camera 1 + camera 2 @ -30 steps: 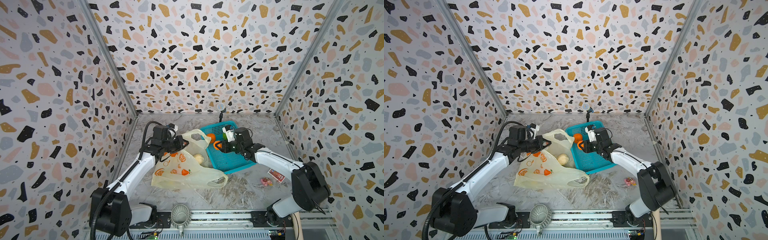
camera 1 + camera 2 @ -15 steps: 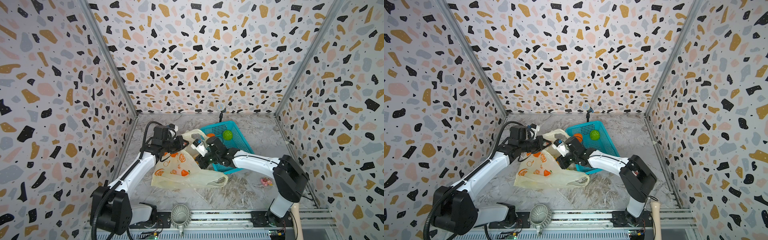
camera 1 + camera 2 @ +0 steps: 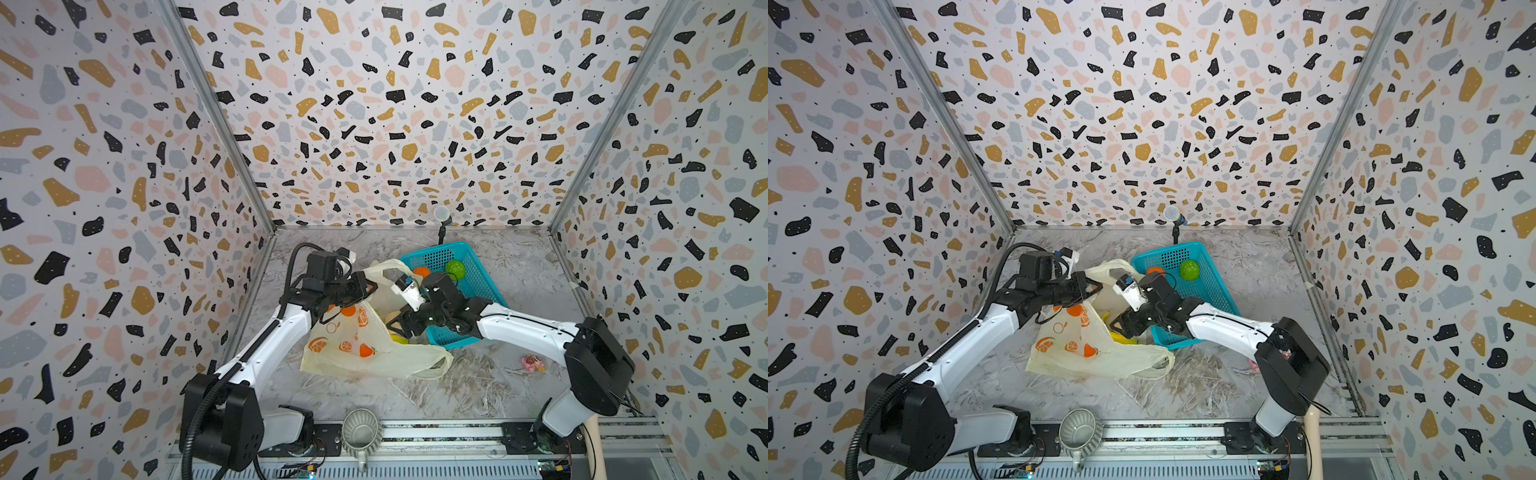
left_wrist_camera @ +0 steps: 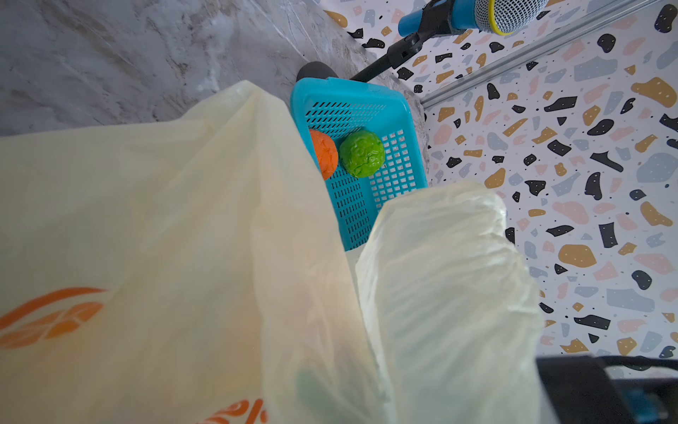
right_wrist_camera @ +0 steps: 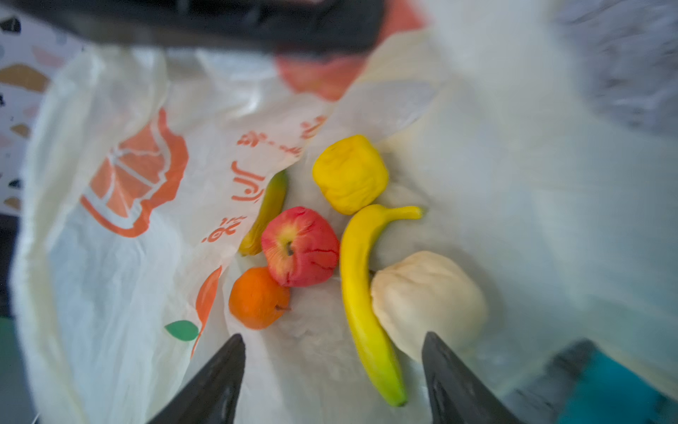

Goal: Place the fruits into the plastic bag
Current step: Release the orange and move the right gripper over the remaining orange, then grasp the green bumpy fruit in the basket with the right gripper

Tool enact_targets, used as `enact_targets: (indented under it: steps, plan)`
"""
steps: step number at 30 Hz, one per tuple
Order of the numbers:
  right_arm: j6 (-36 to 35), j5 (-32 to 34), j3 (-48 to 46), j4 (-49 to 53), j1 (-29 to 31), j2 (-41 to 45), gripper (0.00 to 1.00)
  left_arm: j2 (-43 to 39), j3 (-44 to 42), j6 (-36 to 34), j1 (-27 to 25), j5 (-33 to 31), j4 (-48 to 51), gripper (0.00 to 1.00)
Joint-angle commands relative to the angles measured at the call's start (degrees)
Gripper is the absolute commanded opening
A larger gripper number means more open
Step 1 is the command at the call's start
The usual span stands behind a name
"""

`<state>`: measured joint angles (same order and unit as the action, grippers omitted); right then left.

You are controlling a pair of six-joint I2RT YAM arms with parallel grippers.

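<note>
Marbled grey desk (image 3: 519, 266) is seen beneath. Over the plastic bag (image 3: 353, 332), the right claw (image 5: 332, 336) is held spread and empty; the bag's thin, crinkled rim is pinched by the left claw (image 3: 371, 287). A curved banana (image 5: 361, 293), round apple (image 5: 299, 246) and orange (image 5: 257, 297) lie inside the bag, and a perforated teal basket (image 3: 440, 255) stands just beside it.

The only writing is on the plastic bag (image 5: 110, 279). In the right wrist view some orange characters (image 5: 248, 182) are printed on its thin wall, beside a drawing of an orange slice (image 5: 135, 176). They are blurred and I cannot read them. In the left wrist view, part of an orange printed stroke (image 4: 238, 411) shows at the picture's edge, also unreadable. In both top views the print on the bag is too small to read.
</note>
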<state>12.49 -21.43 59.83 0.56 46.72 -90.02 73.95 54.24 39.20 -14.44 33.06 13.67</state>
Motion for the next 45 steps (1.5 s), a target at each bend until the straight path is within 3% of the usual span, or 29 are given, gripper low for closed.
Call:
enact_targets:
  steps: [1,5,8,15,22,34,40,45]
  plan:
    - [3.1,5.1,-2.9,-3.8,-3.8,8.0,0.76,-0.7,0.0,-0.5,-0.2,0.3,-1.0,0.00]
    - [7.7,11.9,-6.8,-5.7,-10.4,12.9,0.76,-0.6,0.1,-0.4,-0.2,0.3,-1.2,0.00]
    - [10.7,15.1,-5.9,-4.7,-15.0,11.5,0.76,-0.5,0.1,-0.3,-0.2,0.4,-1.4,0.00]
    - [12.7,24.3,12.8,10.0,-20.8,-8.3,0.76,-0.7,-0.1,-0.2,-0.2,0.7,-1.4,0.00]
    - [14.3,27.8,23.3,12.4,-22.8,-22.0,0.76,-0.5,-0.8,-0.9,-0.2,1.0,-1.4,0.00]
    - [15.4,30.6,28.2,12.2,-23.1,-31.3,0.75,1.3,-1.2,-1.3,-0.1,1.9,-2.0,0.00]
    - [15.2,26.9,26.9,9.4,-23.1,-29.8,0.48,1.5,-1.0,-1.4,-0.2,2.0,-2.1,0.00]
    - [14.5,23.4,18.8,6.5,-22.3,-19.3,0.43,1.5,-0.9,-1.4,-0.2,2.0,-2.1,0.00]
